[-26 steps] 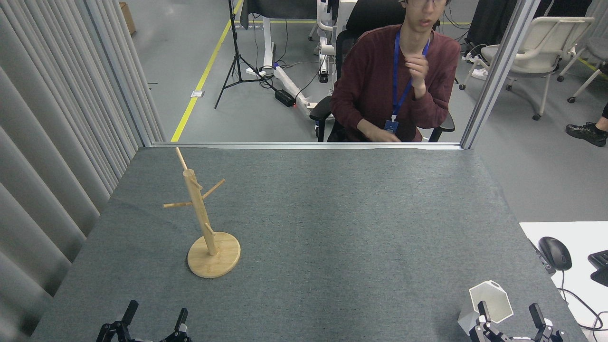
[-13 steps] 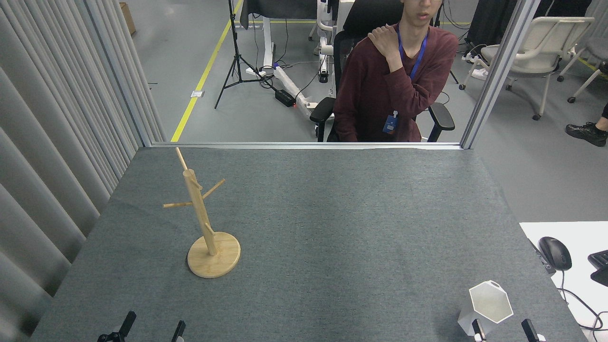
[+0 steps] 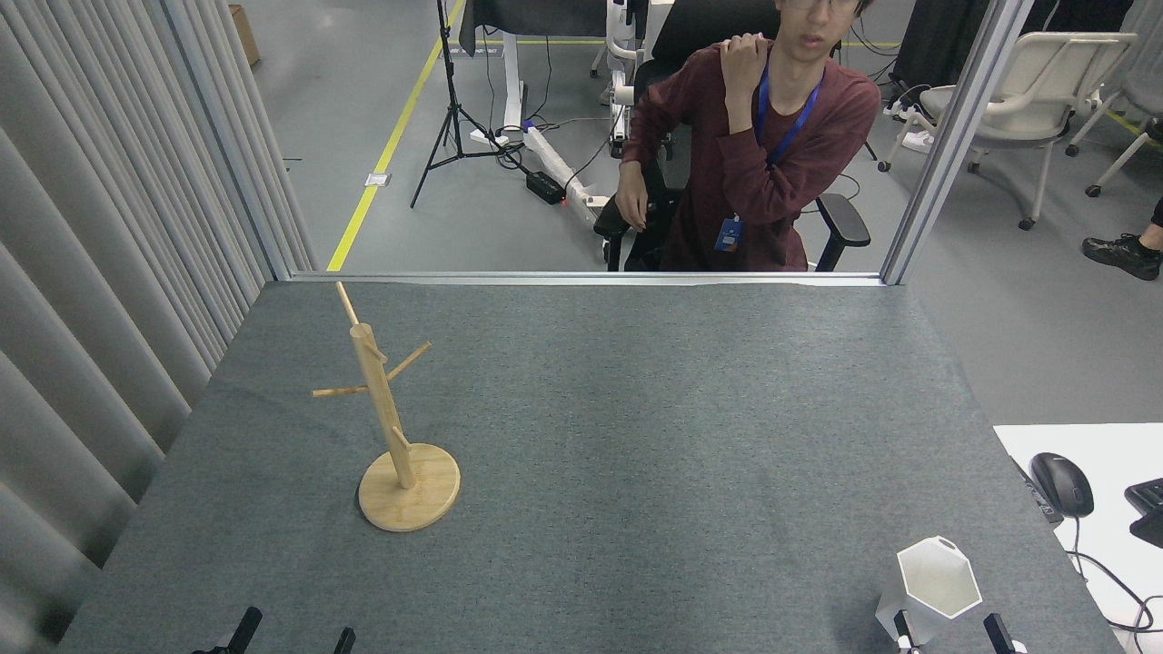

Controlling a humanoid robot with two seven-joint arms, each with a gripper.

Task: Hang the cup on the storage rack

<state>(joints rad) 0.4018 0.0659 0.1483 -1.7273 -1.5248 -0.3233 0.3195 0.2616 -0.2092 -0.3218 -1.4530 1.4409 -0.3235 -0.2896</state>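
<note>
The white faceted cup (image 3: 936,581) stands upright on the grey table near the front right corner, its hexagonal rim facing up. The bamboo-coloured storage rack (image 3: 386,427) stands on its round base at the left of the table, its thin pegs bare. Only the two dark fingertips of my right gripper (image 3: 948,631) show at the bottom edge, spread apart just in front of the cup and not touching it. My left gripper (image 3: 293,634) likewise shows just two spread fingertips at the bottom left, well in front of the rack.
A person in a dark red top sits on an office chair (image 3: 727,154) beyond the table's far edge. A white desk with a black mouse (image 3: 1061,483) adjoins the right side. Grey curtains (image 3: 109,272) line the left. A metal post (image 3: 954,136) rises at the far right corner.
Both grippers have sunk toward the bottom edge, leaving only fingertips in view. The person has shifted in the chair and moved an arm. Cup and rack have not moved.
</note>
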